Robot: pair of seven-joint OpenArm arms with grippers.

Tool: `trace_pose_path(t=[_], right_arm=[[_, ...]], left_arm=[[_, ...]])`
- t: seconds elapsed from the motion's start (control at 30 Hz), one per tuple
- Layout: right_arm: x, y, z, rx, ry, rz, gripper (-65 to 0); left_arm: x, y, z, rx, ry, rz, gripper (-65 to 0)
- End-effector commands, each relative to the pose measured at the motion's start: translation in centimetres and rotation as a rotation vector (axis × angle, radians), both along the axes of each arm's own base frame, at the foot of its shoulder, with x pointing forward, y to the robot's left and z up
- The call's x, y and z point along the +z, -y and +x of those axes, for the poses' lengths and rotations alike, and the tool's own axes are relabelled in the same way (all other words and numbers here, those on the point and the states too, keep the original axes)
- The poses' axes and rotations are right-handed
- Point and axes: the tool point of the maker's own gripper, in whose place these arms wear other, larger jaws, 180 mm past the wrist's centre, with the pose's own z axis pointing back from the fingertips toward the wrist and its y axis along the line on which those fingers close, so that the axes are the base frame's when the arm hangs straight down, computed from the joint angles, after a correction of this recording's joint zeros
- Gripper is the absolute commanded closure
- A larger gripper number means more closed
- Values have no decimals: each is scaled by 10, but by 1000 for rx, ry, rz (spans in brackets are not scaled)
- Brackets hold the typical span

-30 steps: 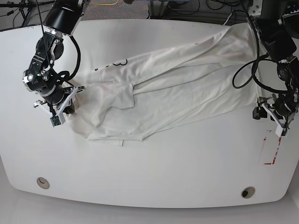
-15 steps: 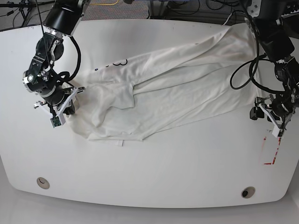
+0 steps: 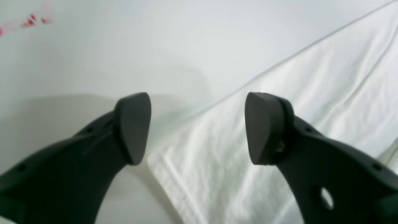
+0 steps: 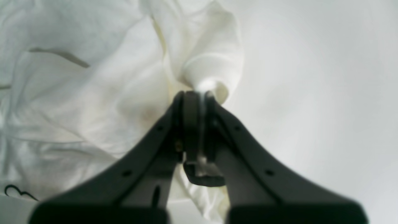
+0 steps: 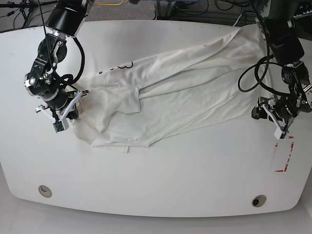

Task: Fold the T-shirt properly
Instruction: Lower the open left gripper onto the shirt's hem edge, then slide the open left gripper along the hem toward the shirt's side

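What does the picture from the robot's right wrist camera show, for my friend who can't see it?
The right gripper is pinched shut on a bunched-up bit of the white T-shirt. The rest of the crumpled shirt spreads to the left, with a bit of black line print near the bottom corner, and the bare white table fills the right side.

— What's carrying everything?

— A white table (image 5: 161,180) with rounded corners, two round holes near its near edge.

— And on it?

— The T-shirt (image 5: 185,92), white and rumpled, spread from the left side across to the far right corner. Red tape marks (image 5: 284,156) sit on the near right, apart from the cloth.
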Motion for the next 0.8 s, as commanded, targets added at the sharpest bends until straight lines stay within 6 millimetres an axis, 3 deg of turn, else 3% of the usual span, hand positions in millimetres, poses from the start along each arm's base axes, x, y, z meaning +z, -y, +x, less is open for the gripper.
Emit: trace_pose_path(t=[0.0, 0.47, 0.77], right_arm=[[19, 4, 10, 5, 59, -16, -13], [17, 3, 9, 5, 58, -8, -11], [17, 2, 9, 4, 58, 0, -10]], left_arm=[[13, -10, 13, 18, 50, -7, -446], [13, -12, 15, 34, 79, -23, -468], [-5, -9, 9, 52, 27, -67, -470]])
